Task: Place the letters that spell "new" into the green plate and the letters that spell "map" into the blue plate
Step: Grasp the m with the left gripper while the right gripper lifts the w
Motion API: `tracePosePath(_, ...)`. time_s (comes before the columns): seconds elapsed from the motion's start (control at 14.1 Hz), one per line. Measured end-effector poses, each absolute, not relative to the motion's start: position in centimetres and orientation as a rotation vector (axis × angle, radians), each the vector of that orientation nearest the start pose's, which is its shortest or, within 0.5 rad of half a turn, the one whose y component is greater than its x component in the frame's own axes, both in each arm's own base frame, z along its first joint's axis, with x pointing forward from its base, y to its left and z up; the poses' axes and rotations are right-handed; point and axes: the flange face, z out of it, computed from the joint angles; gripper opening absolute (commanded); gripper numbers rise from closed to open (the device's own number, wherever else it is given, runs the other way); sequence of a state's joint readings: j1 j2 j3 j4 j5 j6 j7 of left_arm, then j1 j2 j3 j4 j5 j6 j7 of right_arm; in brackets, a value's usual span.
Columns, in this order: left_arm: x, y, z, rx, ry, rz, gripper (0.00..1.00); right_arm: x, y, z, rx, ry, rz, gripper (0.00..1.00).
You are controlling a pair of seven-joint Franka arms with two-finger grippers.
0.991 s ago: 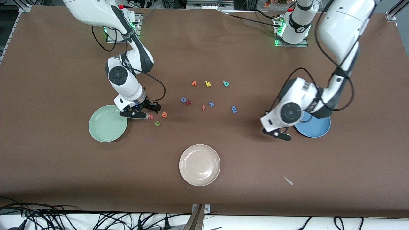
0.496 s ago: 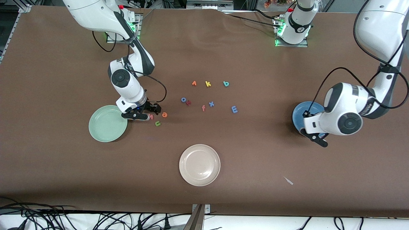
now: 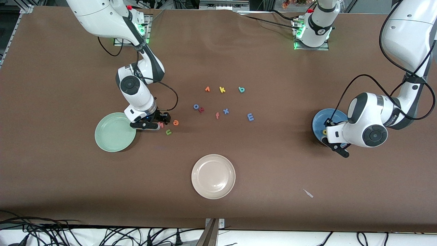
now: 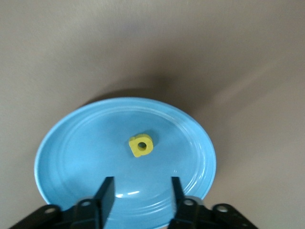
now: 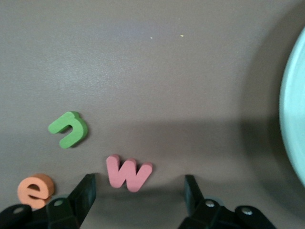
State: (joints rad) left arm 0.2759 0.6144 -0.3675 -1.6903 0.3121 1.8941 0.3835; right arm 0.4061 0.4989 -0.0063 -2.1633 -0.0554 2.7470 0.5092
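The yellow "a" [image 4: 141, 146] lies flat in the blue plate [image 4: 76, 143], free of my left gripper [image 4: 140, 192], which hangs open just above the plate [image 3: 321, 120]. My right gripper [image 5: 138, 195] is open, low over the table beside the green plate [image 3: 115, 132]. The pink "w" [image 5: 127, 172] lies just past its fingertips, untouched. The green "n" [image 5: 69, 129] and orange "e" [image 5: 34, 190] lie next to it. The blue "m" [image 3: 250, 117] and teal "p" [image 3: 241, 90] rest mid-table.
A cream plate [image 3: 213, 176] sits nearer the front camera, mid-table. Spare letters cluster in the middle: orange "v" [image 3: 207, 89], yellow "k" [image 3: 222, 90], blue "o" [image 3: 196, 106], pink "f" [image 3: 217, 115], blue "x" [image 3: 225, 111]. A small white scrap [image 3: 308, 193] lies near the front edge.
My left arm swung over the blue plate, its gripper opened, and the yellow "a" now lies in the plate. My right gripper settled lower by the "w", its fingers drawn in a little.
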Motion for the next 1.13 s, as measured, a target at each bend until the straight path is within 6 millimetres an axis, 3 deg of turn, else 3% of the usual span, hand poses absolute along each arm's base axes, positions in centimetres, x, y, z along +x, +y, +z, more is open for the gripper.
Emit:
tracePosePath(0.21,63.8,-4.7,25.8,-3.033,0.745,0.528,1.0,52.5,22.4,17.0,-3.125,0.086,-0.142,0.73)
tracePosePath(0.42,63.0,-11.7,26.8,-3.111,0.499,0.463,1.0,52.6,22.4,17.0,-3.124,0.087,-0.146,0.65)
tracePosePath(0.71,59.6,-20.0,24.9,-3.199,0.195,0.348,1.0,52.8,22.4,17.2,-3.122,0.087,-0.154,0.62)
tracePosePath(0.99,54.9,-25.7,22.4,-3.283,-0.112,0.226,1.0,52.9,22.3,17.3,-3.119,0.09,-0.162,0.61)
tracePosePath(1.13,52.5,-29.0,21.9,-3.257,-0.237,0.193,1.0,53.0,22.3,17.3,-3.119,0.091,-0.164,0.52)
